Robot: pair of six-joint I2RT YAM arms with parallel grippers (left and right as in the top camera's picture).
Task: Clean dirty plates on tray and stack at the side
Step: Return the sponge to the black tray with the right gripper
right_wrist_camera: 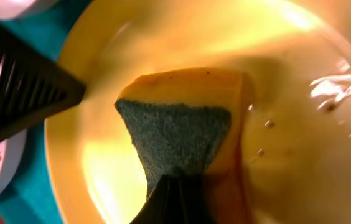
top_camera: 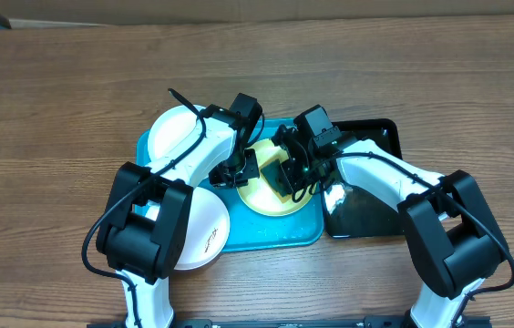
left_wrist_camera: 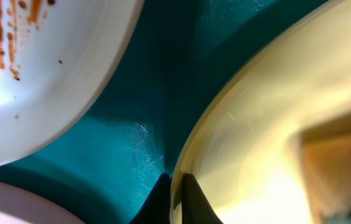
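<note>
I have both arms in over the tray (top_camera: 280, 239), which sits in the middle of the table (top_camera: 56, 91) with a black tray (top_camera: 371, 217) against its right edge. The yellow-rimmed plate (top_camera: 271, 204) lies flat in the tray's right half, and it is the one being cleaned.

My left gripper (left_wrist_camera: 175, 186) comes at it from the left and is clenched on the rim. One finger shows outside the edge and one inside, though that view is so close and blurred that I'd call the pinch likely rather than certain. My right gripper (right_wrist_camera: 172, 190) is clamped on a sponge (right_wrist_camera: 185, 118), yellow with a dark scouring face, which is pressed onto the middle of the plate. The sponge's long side runs straight out from the fingers, roughly toward the plate's far side. A few droplets (right_wrist_camera: 266, 124) sit on the plate to the right of the sponge.

So the plate lies between the two grippers, held at its left edge and scrubbed from the right. I judge this as mid-wipe, with none of the three plates fully off the tray. Strokes pushed toward the pinned edge should stay steady, while strokes pulled away could drag the rim out of the pinch.

On the tray's left side wait a far white plate (top_camera: 175, 137) and a near white plate (top_camera: 198, 232), the second overhanging the rim. At least one carries brown smears (left_wrist_camera: 4, 43). Both lie nearer my left arm.
</note>
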